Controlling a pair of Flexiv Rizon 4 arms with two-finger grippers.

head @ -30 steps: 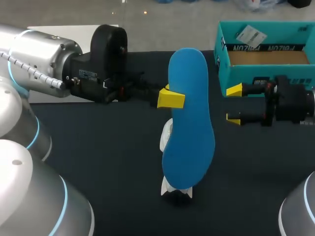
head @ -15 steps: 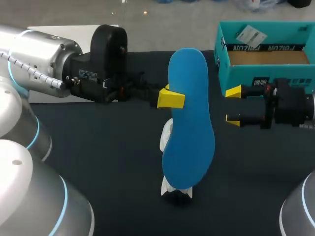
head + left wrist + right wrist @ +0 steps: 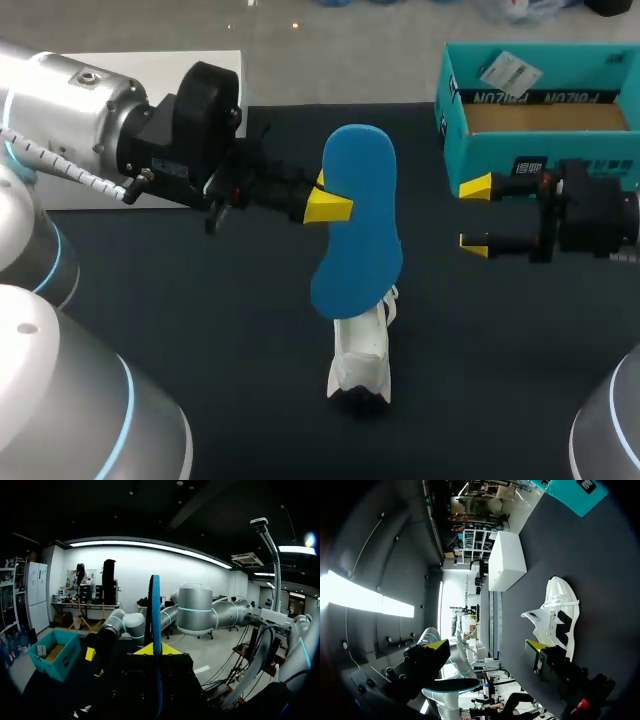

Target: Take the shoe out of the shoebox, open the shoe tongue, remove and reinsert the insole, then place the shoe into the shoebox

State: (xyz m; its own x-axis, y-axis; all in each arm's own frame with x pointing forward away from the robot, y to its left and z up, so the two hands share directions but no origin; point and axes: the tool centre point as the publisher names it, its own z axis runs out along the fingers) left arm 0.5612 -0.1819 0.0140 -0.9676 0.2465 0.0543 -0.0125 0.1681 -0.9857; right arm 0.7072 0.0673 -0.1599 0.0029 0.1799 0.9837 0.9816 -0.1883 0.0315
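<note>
The left claw is clamped on the blue insole, holding it raised over the white shoe, which sits near the middle of the dark bench. Farther right, the right claw hangs spread wide and empty, near the front wall of the open teal shoebox.

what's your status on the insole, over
Left gripper jaws shut on blue insole, held above the white shoe. Right gripper jaws open, empty, by the shoebox. Shoe on the table, nothing between it and the insole.
</note>
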